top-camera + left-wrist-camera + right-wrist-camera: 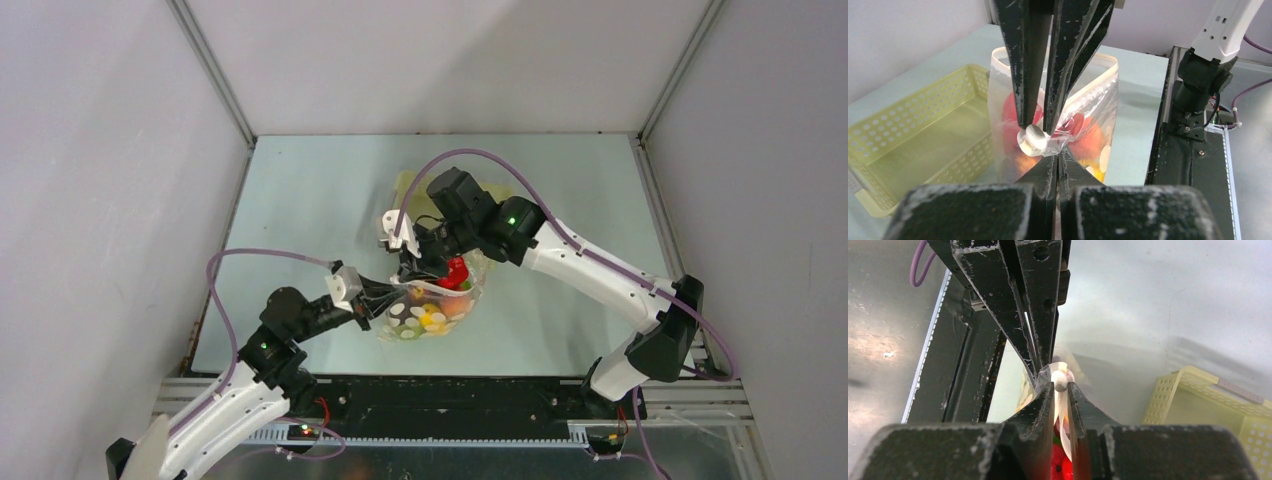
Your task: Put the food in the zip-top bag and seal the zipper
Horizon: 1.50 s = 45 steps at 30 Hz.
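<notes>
The left arm (pixel 300 318) and the right arm (pixel 580 265) are meeting over the middle of the bench (pixel 320 200), where the bag (pixel 430 318) is sitting between them, mouth upward. I cannot tell whether its bottom is resting on the bench.

The left jaws are pressed together on a bunched fold of clear plastic at one end of the bag's mouth. The right jaws are biting that same fold from the opposite side. Only a sliver is showing between them, and the plastic is filling it. The two sets of tips are standing almost nose to nose at this one corner.

From that shared pinch the zipper (pixel 1098 77) is running away toward the robot's right, with its long axis lying roughly across the bench. Just past the pinch its two lips are spreading into an open loop, so the mouth is gaping along nearly its whole length. All the unsealed strip is lying on the right arm's side of the corner.

The food (pixel 457 273) is lying inside the bag below the jaws, with red, orange and yellow pieces showing through the plastic. No piece is showing in the visible part of the basket (pixel 918 115) just beyond, so loading looks finished.

By my reading, the left jaws are suited to anchoring the corner while the right jaws run along the strip.
</notes>
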Tool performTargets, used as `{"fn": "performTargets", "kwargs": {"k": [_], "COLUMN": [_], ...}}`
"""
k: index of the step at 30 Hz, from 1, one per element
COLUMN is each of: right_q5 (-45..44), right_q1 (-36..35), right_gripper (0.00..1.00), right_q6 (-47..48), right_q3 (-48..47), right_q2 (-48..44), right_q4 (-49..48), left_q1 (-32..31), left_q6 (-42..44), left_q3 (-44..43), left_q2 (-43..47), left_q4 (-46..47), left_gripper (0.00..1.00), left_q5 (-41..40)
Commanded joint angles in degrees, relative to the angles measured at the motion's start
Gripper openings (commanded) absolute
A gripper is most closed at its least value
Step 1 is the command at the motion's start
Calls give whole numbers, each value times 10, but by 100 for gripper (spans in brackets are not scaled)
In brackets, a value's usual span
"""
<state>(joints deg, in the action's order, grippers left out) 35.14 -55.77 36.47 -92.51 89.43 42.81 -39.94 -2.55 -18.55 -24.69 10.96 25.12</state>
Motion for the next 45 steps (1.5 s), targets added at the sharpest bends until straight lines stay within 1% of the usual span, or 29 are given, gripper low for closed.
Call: {"fn": "performTargets", "kwargs": {"k": [1,2,7,11,19,28,33,41,45], "right_q5": [23,25,29,34,38,39,26,31,26], "right_q1": [-3,-3,-4,-4,-10,-16,-16,-16,-15], "right_gripper": [21,24,27,27,28,28,34,36,40], "right_q6": [7,9,18,23,18,25,34,50,50], "right_q3": [-22,-23,-34,-40,-45,-64,-70,-89,-98], "right_q2": [-15,-15,-4,3,12,36,40,47,51], "right_q4": [12,18,52,73,56,73,89,126,133], "left_q1": [1,2,2,2,1,2,1,1,2], "left_q6": [42,47,60,68,77,91,98,124,140], "left_q3": [-3,-3,-4,-6,-13,-17,-15,-10,-4], "left_q2": [6,6,8,11,4,6,8,18,24], "left_q4": [32,30,29,27,20,12,6,-10,-9], "left_gripper": [0,0,0,0,0,0,0,0,0], "left_q5": [41,45,51,48,54,61,68,75,80]}}
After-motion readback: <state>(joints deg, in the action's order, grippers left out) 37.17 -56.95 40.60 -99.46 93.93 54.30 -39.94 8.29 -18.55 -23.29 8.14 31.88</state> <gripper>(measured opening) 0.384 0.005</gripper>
